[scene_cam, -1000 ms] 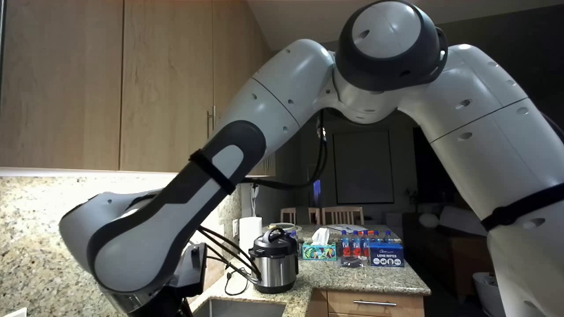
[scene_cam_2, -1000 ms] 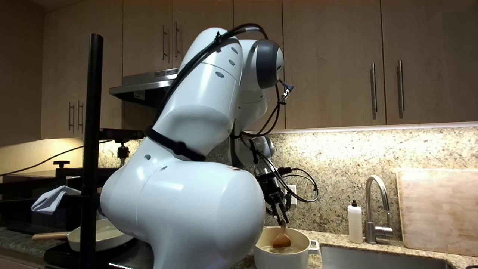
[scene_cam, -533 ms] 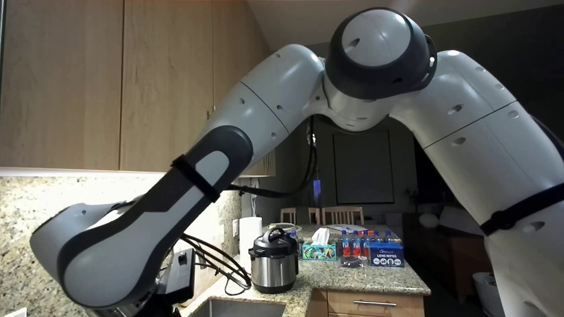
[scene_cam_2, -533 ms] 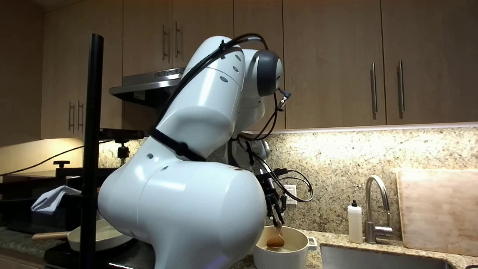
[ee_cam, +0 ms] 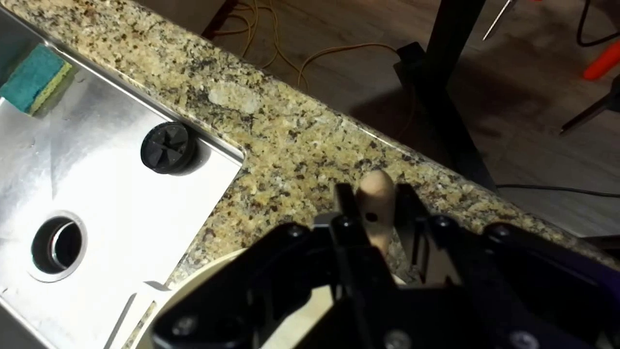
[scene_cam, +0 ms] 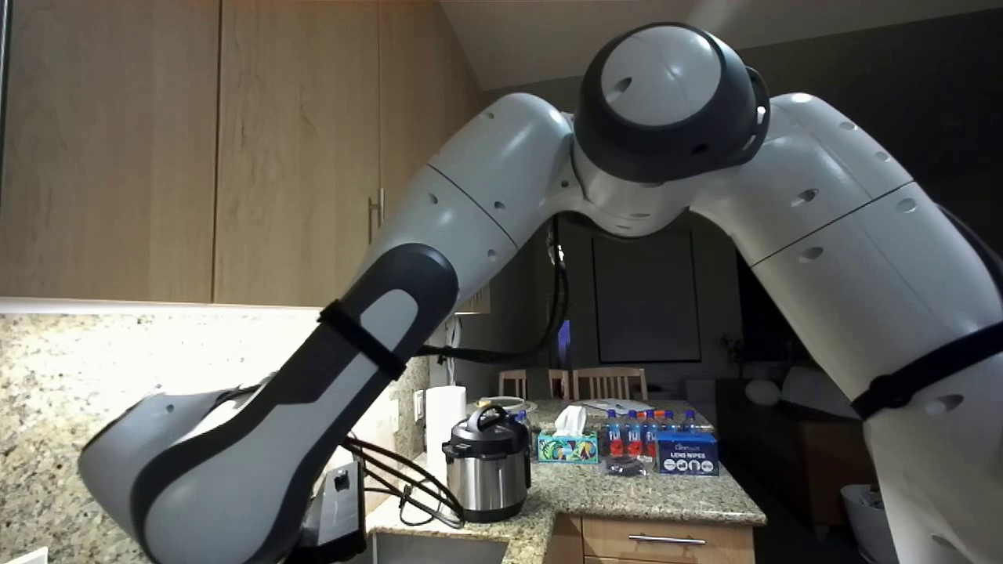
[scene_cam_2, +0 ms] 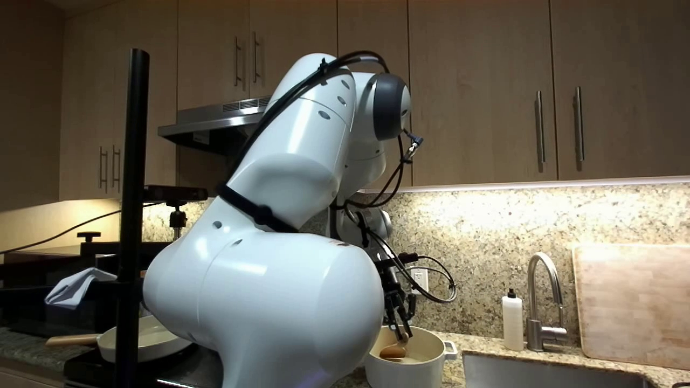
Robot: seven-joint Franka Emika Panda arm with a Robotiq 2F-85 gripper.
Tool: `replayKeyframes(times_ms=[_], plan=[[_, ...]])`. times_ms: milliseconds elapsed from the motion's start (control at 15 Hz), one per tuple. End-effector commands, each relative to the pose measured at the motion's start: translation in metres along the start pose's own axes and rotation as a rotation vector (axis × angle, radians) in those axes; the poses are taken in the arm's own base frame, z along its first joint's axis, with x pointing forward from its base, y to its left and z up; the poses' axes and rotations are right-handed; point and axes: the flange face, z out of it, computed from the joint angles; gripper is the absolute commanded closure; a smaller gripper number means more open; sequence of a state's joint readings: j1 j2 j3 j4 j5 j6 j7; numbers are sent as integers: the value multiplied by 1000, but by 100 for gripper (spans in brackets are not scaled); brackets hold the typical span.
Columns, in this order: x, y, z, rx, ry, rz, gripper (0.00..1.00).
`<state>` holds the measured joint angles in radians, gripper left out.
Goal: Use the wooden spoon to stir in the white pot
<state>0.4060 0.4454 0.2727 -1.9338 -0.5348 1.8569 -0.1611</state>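
My gripper [scene_cam_2: 400, 335] is shut on the handle of the wooden spoon and points down into the white pot [scene_cam_2: 405, 373]. The brown spoon head [scene_cam_2: 393, 352] is inside the pot, low and toward its left side in that exterior view. It seems to touch the pale contents, and the spoon is tilted. In the wrist view the rounded handle end of the spoon [ee_cam: 377, 186] stands between the two fingers of my gripper [ee_cam: 374, 198]. The pot's rim [ee_cam: 186, 289] shows partly there, the rest hidden behind the gripper. In an exterior view the gripper and pot are below the frame.
A sink [ee_cam: 111, 194] with a sponge [ee_cam: 36, 77] and a black stopper [ee_cam: 167, 147] adjoins the pot. A faucet [scene_cam_2: 533, 307], soap bottle [scene_cam_2: 512, 320] and cutting board [scene_cam_2: 630, 302] stand along the backsplash. A pan [scene_cam_2: 145, 342] is at left. A pressure cooker [scene_cam: 490, 470] stands beyond the sink.
The arm has come down a little. The gripper and the spoon head have shifted left and lower in the pot, and the spoon leans more. The grip on the spoon is unchanged.
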Motion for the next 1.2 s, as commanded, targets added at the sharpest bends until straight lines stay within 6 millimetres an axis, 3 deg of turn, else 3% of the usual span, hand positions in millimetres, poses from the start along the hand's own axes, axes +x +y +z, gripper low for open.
replayKeyframes(times_ms=[0, 267, 600, 1133], plan=[[-18, -1, 15, 17, 36, -42, 91], [-38, 12, 31, 35, 55, -41, 91], [-63, 33, 35, 56, 52, -5, 91], [-61, 53, 4, 34, 73, 61, 91]])
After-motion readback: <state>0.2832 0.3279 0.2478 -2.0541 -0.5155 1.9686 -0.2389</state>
